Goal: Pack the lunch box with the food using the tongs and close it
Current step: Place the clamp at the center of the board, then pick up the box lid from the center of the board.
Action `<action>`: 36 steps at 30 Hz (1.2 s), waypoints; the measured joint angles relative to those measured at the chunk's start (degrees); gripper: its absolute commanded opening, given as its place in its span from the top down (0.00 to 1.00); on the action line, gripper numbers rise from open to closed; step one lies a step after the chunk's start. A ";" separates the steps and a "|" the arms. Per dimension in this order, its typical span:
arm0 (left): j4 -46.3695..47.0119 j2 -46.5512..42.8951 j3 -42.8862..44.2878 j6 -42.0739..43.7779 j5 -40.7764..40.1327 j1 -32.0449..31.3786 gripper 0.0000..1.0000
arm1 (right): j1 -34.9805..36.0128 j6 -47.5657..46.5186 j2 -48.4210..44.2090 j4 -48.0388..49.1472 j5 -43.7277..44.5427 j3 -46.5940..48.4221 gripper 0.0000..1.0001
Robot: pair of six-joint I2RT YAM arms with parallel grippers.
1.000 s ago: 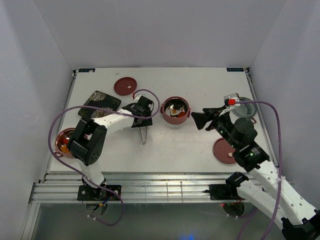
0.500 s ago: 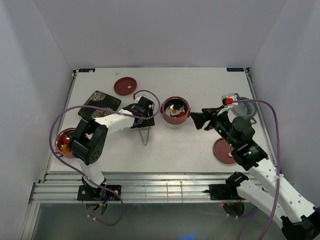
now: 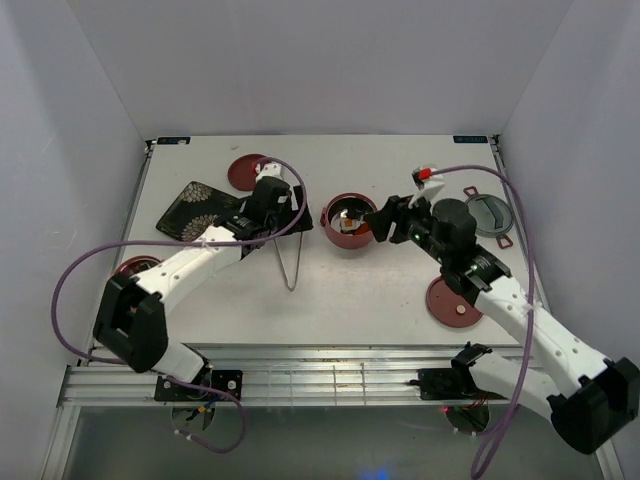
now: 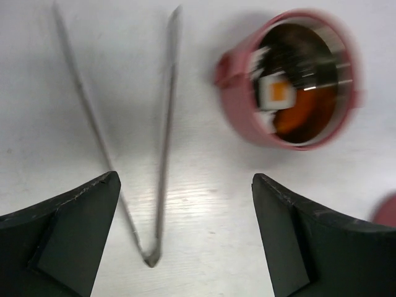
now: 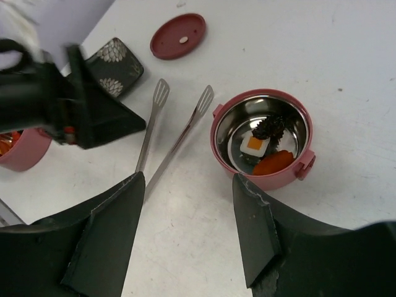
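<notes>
The tongs have been let go and lie spread in a V. The left gripper, jaws now wide, has been shifted up-frame. The right gripper has been swung left, close beside the centre lunch box tier.

Tongs on table, lunch box alongside

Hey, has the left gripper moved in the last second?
Yes. The left gripper has drawn away from the tongs toward the far side, closer to the round red lid, and its jaws have spread open.
</notes>
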 measured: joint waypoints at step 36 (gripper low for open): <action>24.57 -32.41 -32.87 6.67 -15.72 -23.02 0.02 | -25.92 6.32 14.71 -18.34 2.16 -9.99 0.51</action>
